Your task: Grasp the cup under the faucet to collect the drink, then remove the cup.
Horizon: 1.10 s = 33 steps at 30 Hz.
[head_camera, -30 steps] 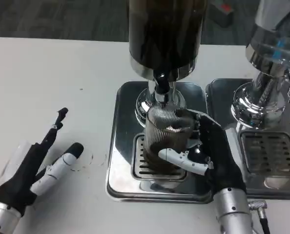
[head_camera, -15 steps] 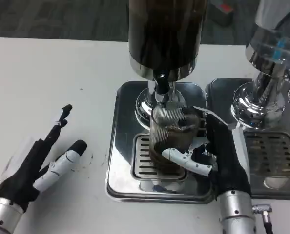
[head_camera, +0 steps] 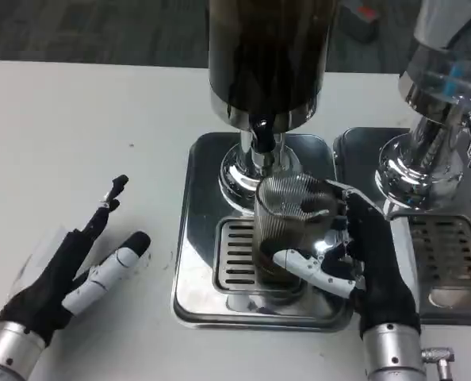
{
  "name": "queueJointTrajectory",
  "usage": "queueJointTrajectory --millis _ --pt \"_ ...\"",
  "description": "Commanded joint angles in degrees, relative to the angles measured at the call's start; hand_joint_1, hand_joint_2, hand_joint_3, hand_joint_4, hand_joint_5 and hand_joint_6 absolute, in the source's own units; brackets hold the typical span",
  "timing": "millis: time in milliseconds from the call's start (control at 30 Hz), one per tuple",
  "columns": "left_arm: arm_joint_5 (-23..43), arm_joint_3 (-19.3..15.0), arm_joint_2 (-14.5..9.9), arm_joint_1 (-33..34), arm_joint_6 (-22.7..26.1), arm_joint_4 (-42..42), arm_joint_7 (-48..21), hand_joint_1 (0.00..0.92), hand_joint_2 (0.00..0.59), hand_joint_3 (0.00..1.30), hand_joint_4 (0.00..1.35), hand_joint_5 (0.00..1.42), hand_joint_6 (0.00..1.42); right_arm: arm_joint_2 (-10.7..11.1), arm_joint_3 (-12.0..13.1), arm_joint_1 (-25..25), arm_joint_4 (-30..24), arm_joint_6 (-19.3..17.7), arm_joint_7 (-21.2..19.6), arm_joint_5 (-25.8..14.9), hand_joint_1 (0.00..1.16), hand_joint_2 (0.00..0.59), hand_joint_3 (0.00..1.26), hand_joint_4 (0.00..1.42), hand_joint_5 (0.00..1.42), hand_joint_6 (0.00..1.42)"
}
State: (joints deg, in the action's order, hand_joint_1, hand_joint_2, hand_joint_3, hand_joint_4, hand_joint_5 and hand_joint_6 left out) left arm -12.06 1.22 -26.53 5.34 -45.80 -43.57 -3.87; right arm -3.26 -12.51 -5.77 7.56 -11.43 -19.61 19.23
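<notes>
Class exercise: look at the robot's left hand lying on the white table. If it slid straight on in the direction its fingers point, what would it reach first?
The left hand points up and right across bare table. First contact would likely be the silver drip tray edge below the dispenser, though depth is uncertain.

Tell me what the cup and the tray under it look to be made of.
Cup: probably clear ribbed plastic or glass; fine vertical ridges show and dark liquid is visible through the wall. Drip tray: looks like polished metal, likely stainless steel, with mirror-like reflections and a slotted grate. The right hand grips the cup.
</notes>
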Motion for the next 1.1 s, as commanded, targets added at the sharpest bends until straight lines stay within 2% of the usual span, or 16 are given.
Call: queueJointTrajectory --millis 33,633,1100 --pt "-1.62 0.63 -0.83 0.85 -0.99 -0.45 0.18 0.000 0.152 0.01 0.00 0.03 0.00 -0.78 0.02 -0.88 -2.79 -2.47 -1.10 0.38 1.01 0.193 0.55 0.65 0.80 1.07" --pt "-3.59 0.84 -1.17 1.52 -1.59 -0.74 0.52 0.000 0.148 0.00 0.00 0.02 0.00 -0.38 0.12 -4.14 -6.17 -2.51 0.06 -0.23 1.00 0.196 0.56 0.67 0.81 1.09" --pt "-15.82 3.42 -8.02 1.59 -3.07 3.61 8.42 0.000 0.144 0.00 0.00 0.00 0.00 0.62 -0.94 -9.14 -11.74 -2.86 3.53 -0.81 0.92 0.217 0.59 0.72 0.81 1.09"
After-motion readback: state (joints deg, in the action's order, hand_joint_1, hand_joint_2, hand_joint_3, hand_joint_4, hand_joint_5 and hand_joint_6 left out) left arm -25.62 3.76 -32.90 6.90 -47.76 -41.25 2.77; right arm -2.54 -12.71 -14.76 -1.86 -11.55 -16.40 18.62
